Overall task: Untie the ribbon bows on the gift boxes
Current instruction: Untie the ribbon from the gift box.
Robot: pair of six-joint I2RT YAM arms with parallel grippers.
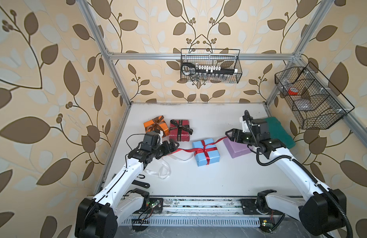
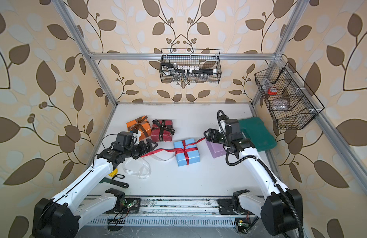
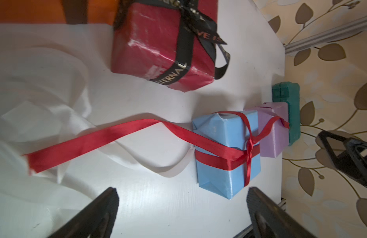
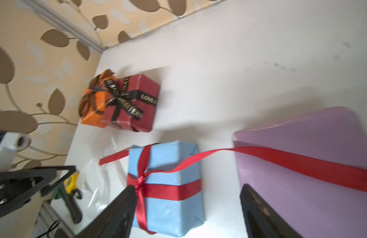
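Both arms are moving over a half-finished job. The L gripper [image 1: 174, 145] travels w/ jaws wide apart and nothing between them, just short of the free end of the red ribbon [image 1: 183, 150]. The R gripper [image 1: 230, 135] moves over the lilac box [image 1: 238, 151], its fingers also spread and clamping nothing. The ribbon's other tail is draped across that box's top.

The light blue box [image 1: 214, 156] sits at the ctr of the table [image 1: 219, 181]. Its bow has no loops left, and the two tails run out flat in opposite directions, one toward each arm. This layout suggests each end was drawn outward to slip the bow. The wrap and its crossing knot remain on the paper.

The lilac box is bare, and the white ribbon [image 3: 34, 115] lies in loose coils on the table by the L arm, probably off that box.

At the back L corner, the orange box [image 1: 149, 124] w/ brown ribbon [image 1: 157, 123] and the dark red box [image 1: 185, 134] w/ black lettered ribbon [image 1: 179, 128] stand side by side. Both bows are tied, so approx. half the work looks done.

A green case [image 1: 279, 131] lies behind the R arm, clear of the boxes.

The L arm looks nearer to the pair yet to be done. Any reach there should clear the slack satin so it doesn't snag.
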